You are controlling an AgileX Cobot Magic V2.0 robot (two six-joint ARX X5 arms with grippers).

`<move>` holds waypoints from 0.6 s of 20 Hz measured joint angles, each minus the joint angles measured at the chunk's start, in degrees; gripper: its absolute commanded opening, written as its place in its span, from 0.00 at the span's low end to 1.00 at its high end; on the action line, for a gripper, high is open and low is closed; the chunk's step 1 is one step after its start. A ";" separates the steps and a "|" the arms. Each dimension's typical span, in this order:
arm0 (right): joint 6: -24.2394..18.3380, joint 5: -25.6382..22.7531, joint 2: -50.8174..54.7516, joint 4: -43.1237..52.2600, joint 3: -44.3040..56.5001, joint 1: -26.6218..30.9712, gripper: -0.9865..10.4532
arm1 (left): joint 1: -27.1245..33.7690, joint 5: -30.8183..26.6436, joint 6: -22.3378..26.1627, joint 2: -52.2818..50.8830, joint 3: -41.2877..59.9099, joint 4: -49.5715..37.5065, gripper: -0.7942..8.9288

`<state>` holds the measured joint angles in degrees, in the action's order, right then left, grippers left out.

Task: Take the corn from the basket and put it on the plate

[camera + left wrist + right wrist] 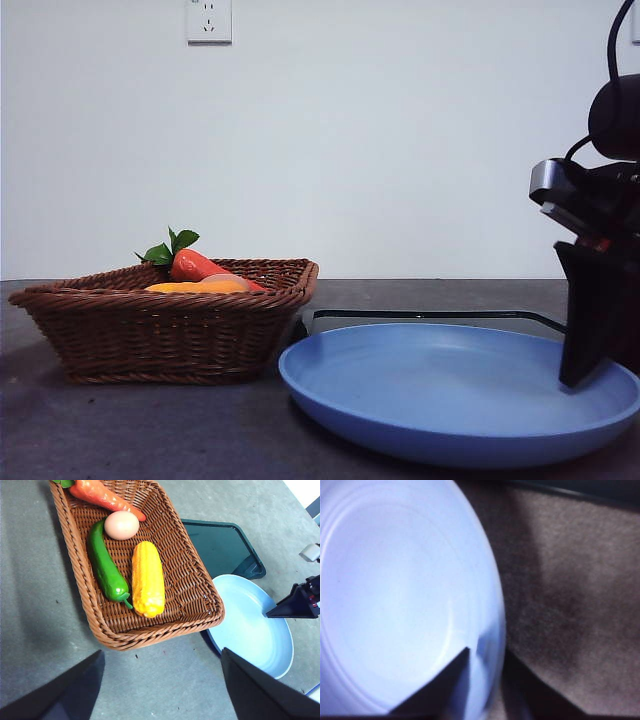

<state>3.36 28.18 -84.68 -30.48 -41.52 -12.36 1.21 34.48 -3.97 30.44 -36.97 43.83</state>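
Note:
The yellow corn [148,580] lies in the brown wicker basket [70,555], next to a green vegetable [105,567]. In the front view only a strip of the corn [195,287] shows above the basket [160,330] rim. My left gripper [161,652] is held up just short of the basket's near side, open, with nothing between its jaws. The light-blue plate [440,390] sits to the right of the basket. My right gripper [487,652] is low at the plate's [395,580] right rim, one jaw inside and one outside, closing on the rim. From the left wrist view, the right gripper [285,611] touches the plate [250,625].
A red-orange carrot [102,495] with green leaves and a pinkish-tan rounded item [121,525] also lie in the basket. A flat black tray [215,545] sits behind the plate. A wall with an outlet [209,20] stands behind the table.

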 measured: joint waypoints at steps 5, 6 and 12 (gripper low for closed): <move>1.20 0.11 -0.11 0.35 -0.33 0.00 0.09 | 0.00 0.00 -0.02 0.55 0.00 -0.39 0.47; 1.40 0.11 -0.11 0.28 -0.37 0.00 0.09 | -0.07 0.00 -0.04 0.98 -0.02 -0.55 0.47; 1.62 -0.92 2.95 -3.65 -0.39 1.16 0.09 | -1.22 -0.31 -0.20 5.09 -1.40 -0.87 0.47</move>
<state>4.97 27.27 -81.73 -34.13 -41.91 -11.20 -0.01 34.17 -4.16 35.53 -38.37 42.96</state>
